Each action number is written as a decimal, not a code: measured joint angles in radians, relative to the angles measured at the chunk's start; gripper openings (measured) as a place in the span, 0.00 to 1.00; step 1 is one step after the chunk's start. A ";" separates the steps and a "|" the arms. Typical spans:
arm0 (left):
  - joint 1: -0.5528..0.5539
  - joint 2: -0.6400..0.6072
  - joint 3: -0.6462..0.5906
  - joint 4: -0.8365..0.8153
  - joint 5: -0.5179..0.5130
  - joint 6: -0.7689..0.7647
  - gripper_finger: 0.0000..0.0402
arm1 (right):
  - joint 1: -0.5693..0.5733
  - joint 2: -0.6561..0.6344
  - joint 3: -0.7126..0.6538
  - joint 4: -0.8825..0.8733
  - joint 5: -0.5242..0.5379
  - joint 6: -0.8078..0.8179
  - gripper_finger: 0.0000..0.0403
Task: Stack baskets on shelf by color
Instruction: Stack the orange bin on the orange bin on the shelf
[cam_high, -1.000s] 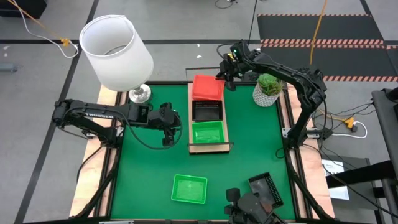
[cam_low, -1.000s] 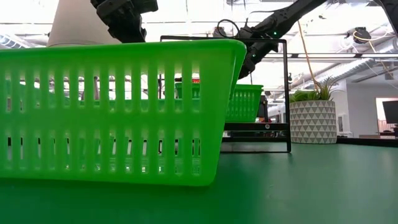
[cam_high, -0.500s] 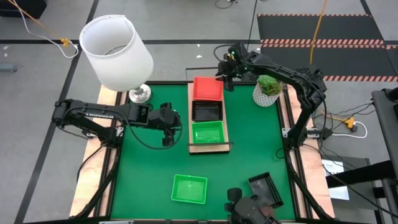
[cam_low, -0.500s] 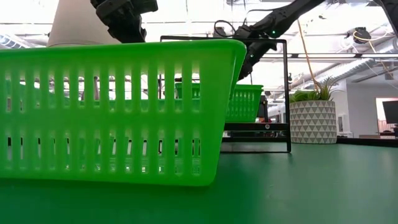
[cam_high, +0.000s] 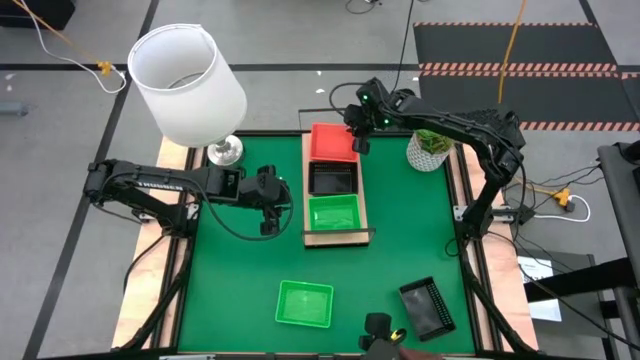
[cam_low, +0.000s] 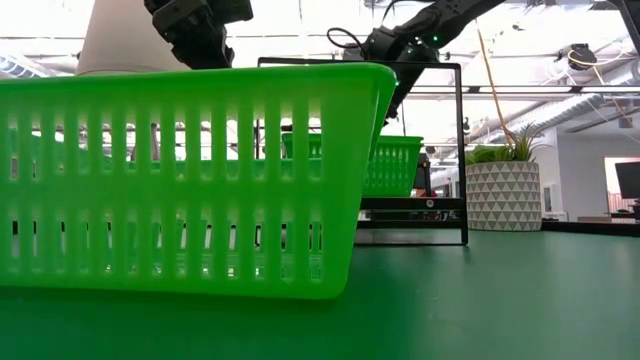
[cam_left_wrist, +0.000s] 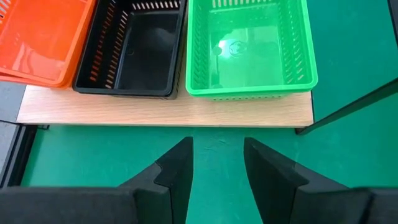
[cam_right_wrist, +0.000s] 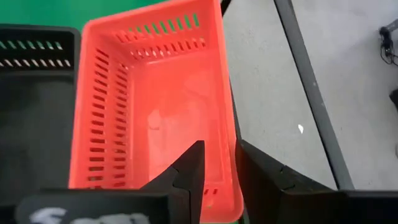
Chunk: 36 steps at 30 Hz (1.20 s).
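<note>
Judging by their thin slatted walls and moulded plastic, the baskets are taken to be light, fairly stiff yet springy at the rim, and smooth enough to slip in a loose pinch. On the shelf (cam_high: 334, 238), a light-wood plank with black wire ends lying across the middle of the green mat (cam_high: 230, 270), three piles are seen in a row: the orange-red basket (cam_high: 333, 142) at the far end, the black basket (cam_high: 332, 178) in the middle and the green basket (cam_high: 334, 212) at the near end. Two more are left on the mat: a loose green basket (cam_high: 304, 302) near the front edge and a loose black basket (cam_high: 427, 308) to its right. The right gripper (cam_high: 357, 128) is held over the right rim of the orange-red basket, its fingers (cam_right_wrist: 189, 171) parted with the rim wall between them, but whether the wall is pinched cannot be told. The left gripper (cam_high: 268, 205) is held over the mat just left of the shelf, its fingers (cam_left_wrist: 177, 168) spread and empty. A side wall just below the rim is judged the best place to take hold of a basket, one finger inside and one outside, since the slats give the pads some purchase. A grip near the middle of a wall is thought safer than one at a corner, as the basket would tilt less when lifted. Nested baskets may bind, so a pile could be dragged along with its top basket.
</note>
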 joint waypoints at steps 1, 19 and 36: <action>0.000 0.000 0.000 0.000 0.000 0.000 0.36 | 0.001 0.000 0.000 0.001 0.000 -0.002 0.20; -0.001 0.000 -0.001 0.002 0.000 0.017 0.36 | -0.003 0.000 -0.099 0.117 0.026 -0.061 0.13; -0.001 0.000 -0.002 0.016 0.000 0.023 0.36 | -0.096 -0.002 -0.102 0.145 -0.174 -0.018 0.02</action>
